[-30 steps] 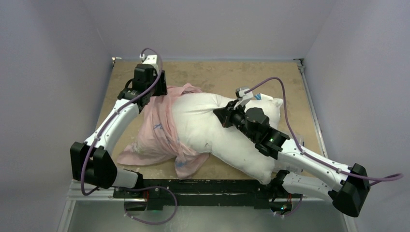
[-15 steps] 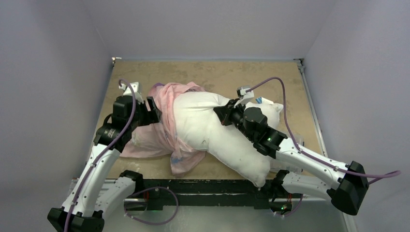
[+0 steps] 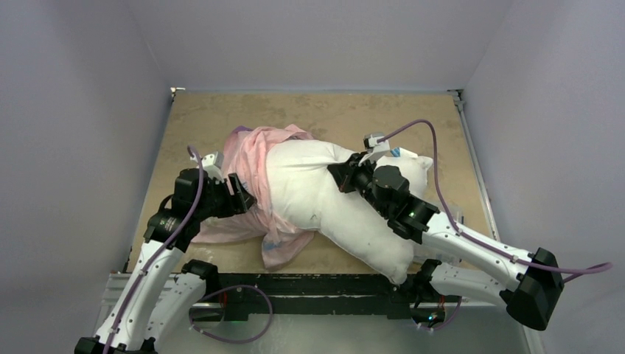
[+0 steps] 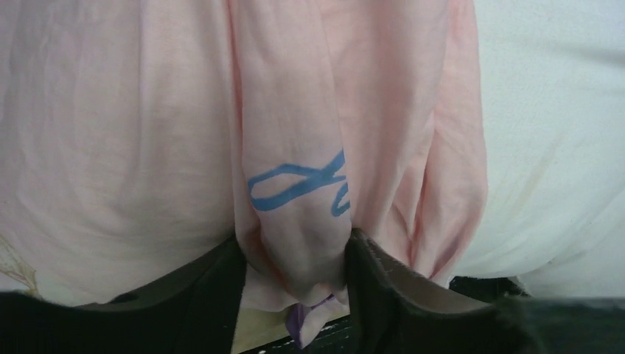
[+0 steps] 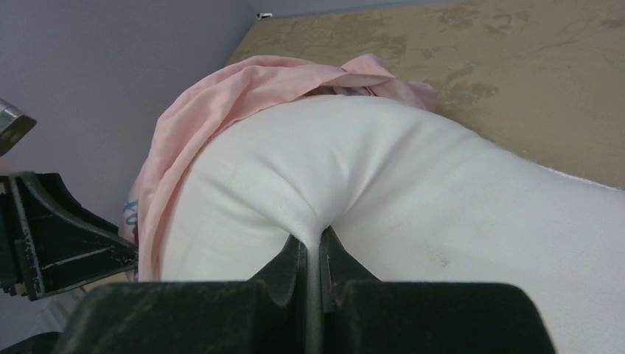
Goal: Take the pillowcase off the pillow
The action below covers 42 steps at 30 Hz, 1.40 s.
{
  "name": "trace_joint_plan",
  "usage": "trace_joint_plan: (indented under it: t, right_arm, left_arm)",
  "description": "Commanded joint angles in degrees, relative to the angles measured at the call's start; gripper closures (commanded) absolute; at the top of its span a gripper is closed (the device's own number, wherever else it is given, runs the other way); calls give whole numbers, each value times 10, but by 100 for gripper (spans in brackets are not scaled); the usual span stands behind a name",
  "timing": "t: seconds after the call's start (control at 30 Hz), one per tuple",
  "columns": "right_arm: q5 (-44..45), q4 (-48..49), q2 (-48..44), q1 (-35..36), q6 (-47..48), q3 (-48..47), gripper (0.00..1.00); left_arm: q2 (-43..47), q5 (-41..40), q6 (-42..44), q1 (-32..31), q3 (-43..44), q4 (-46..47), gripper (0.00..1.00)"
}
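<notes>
The plump white pillow (image 3: 317, 195) lies across the middle of the table, most of it bare. The pillowcase (image 3: 250, 158), pale pink side out, is bunched over the pillow's left end. My left gripper (image 3: 247, 199) is closing on a thick fold of the pillowcase (image 4: 295, 243), with blue lettering on the pink fabric just above the fingers. My right gripper (image 3: 346, 171) is shut on a pinch of the pillow's white fabric (image 5: 311, 240). In the right wrist view the pillow (image 5: 413, 184) fills the frame with the pillowcase (image 5: 214, 103) draped over its far end.
The tan table (image 3: 332, 118) has grey walls at its back and sides. A black rail (image 3: 309, 284) runs along the near edge. The left arm's black gripper (image 5: 51, 236) shows at the left of the right wrist view.
My left arm has swung from the far left corner toward the near left, leaving the pillowcase almost where it was. The pillow has shifted slightly. My right gripper has kept its hold.
</notes>
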<state>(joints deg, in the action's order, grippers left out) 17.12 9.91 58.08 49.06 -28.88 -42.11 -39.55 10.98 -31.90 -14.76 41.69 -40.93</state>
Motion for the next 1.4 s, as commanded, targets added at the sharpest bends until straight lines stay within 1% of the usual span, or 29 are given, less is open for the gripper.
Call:
trace_joint_plan:
  t: [0.0, 0.03, 0.1, 0.13, 0.23, 0.3, 0.37, 0.5, 0.6, 0.7, 0.73, 0.8, 0.83, 0.9, 0.97, 1.07, 1.17, 1.23, 1.27, 1.33, 1.37]
  right_arm:
    - [57, 80, -44, -5, -9, -14, 100]
    - [69, 72, -49, -5, -9, -15, 100]
    - [99, 50, -62, -6, -15, -20, 100]
    - [115, 38, -71, -7, -18, -23, 100]
    - [161, 0, -110, -8, -36, -36, 100]
    - [186, -15, -142, -9, -46, -44, 100]
    - [201, -26, -175, -9, -53, -50, 100]
    - [207, -36, -233, -9, -49, -53, 100]
    - [196, -44, -259, -9, -39, -52, 100]
    - [194, -54, -284, -9, -35, -47, 100]
    - [196, -58, -291, -9, -34, -46, 100]
    - [199, -63, -303, -9, -26, -46, 100]
    - [200, -67, -308, -9, -25, -47, 100]
    - [191, -66, -314, -9, -20, -48, 100]
    - [147, -39, -313, -9, 6, -44, 100]
    - [52, 0, -287, -9, 44, -37, 100]
    - [-28, 10, -223, -9, 65, -41, 100]
    - [-49, 0, -167, -9, 66, -52, 100]
    - [-53, -5, -143, -9, 66, -57, 100]
    - [-61, -13, -99, -9, 69, -65, 100]
    - [-64, -15, -81, -9, 71, -69, 100]
  left_arm:
    - [-17, -1, -7, -2, 5, 12, 61]
    - [-23, -19, -2, -2, 14, 4, 74]
    - [-33, -55, 10, -2, 34, -7, 94]
    - [-37, -74, 14, -2, 43, -10, 100]
    - [-49, -151, 10, -2, 67, -11, 100]
    - [-63, -176, 18, -2, 73, 18, 100]
    - [-87, -229, 23, -2, 88, 34, 100]
    - [-146, -340, 54, 0, 114, 80, 100]
    - [-194, -388, 78, 16, 144, 104, 100]
    - [-229, -389, 93, 72, 170, 122, 100]
    - [-239, -392, 91, 98, 173, 131, 100]
    - [-251, -408, 90, 126, 165, 153, 100]
    - [-257, -404, 90, 151, 156, 167, 100]
    - [-276, -369, 86, 199, 148, 170, 100]
    - [-295, -315, 89, 211, 150, 170, 100]
    - [-315, -244, 101, 212, 147, 176, 100]
    - [-315, -211, 110, 212, 139, 173, 100]
    - [-306, -207, 113, 211, 131, 173, 100]
    - [-301, -210, 114, 212, 129, 173, 92]
    - [-291, -219, 116, 211, 127, 171, 73]
    - [-285, -220, 117, 210, 127, 171, 66]
